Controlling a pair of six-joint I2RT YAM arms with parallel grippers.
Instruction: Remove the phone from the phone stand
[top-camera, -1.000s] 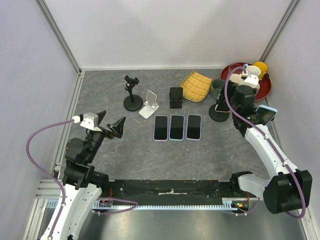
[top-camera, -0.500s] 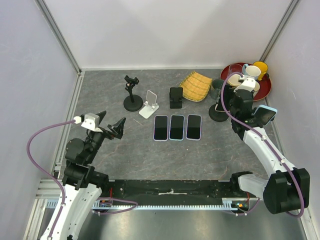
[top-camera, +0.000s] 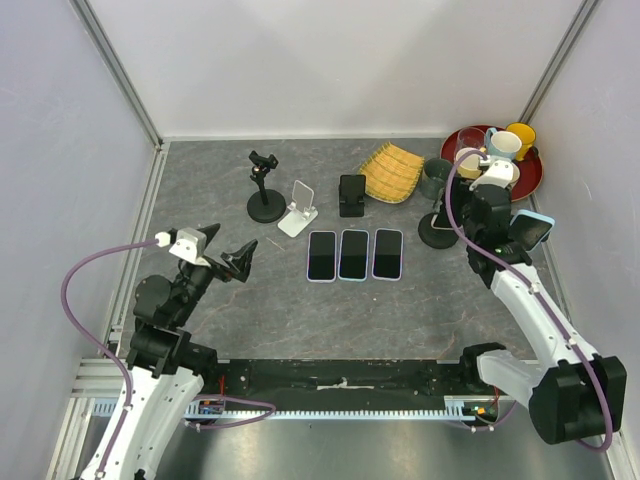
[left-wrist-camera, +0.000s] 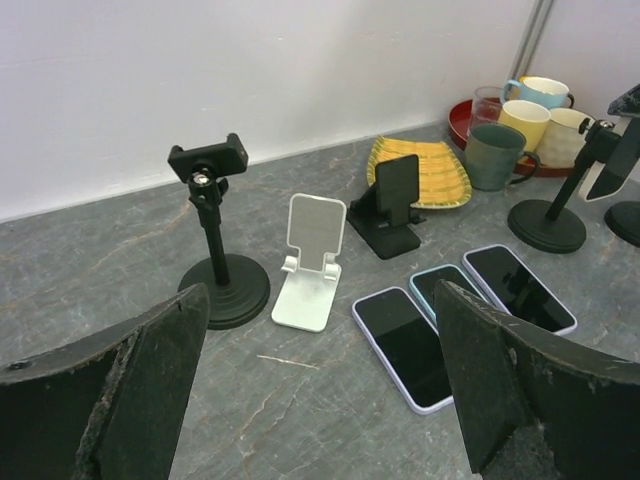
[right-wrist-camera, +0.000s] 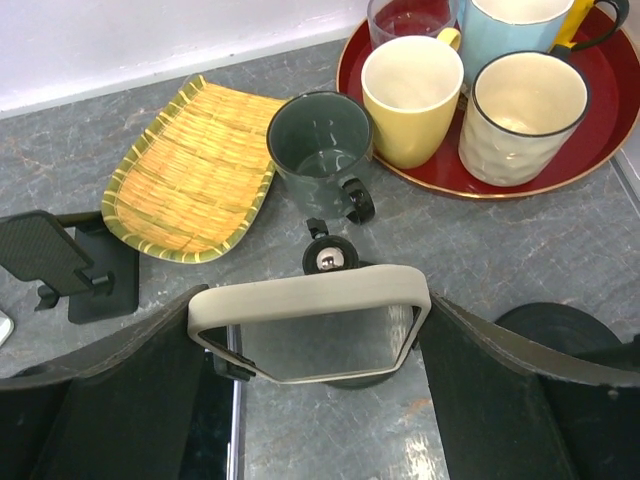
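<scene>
The right gripper (right-wrist-camera: 312, 312) clasps the phone (right-wrist-camera: 310, 340) by both long sides, short axis running finger to finger, the phone stand (right-wrist-camera: 328, 261) just beyond its fingertips.

Phones, five in all: a row of three (top-camera: 353, 254) lying flat, one pale-cased phone (right-wrist-camera: 315, 335), one light-blue phone (top-camera: 531, 231). Phone stands, five: tall clamp stand (top-camera: 263, 190), white folding stand (top-camera: 298, 208), black folding stand (top-camera: 351, 195), round-based stand (top-camera: 432, 232), and a second round base (right-wrist-camera: 565, 335), partly seen. Mugs, five: green mug (right-wrist-camera: 320, 150), two yellow mugs (right-wrist-camera: 412, 95), blue mug (right-wrist-camera: 515, 25), cream mug (right-wrist-camera: 525, 115); also one glass (right-wrist-camera: 405, 18), one red tray (right-wrist-camera: 445, 180), one woven dish (right-wrist-camera: 195, 170).
</scene>
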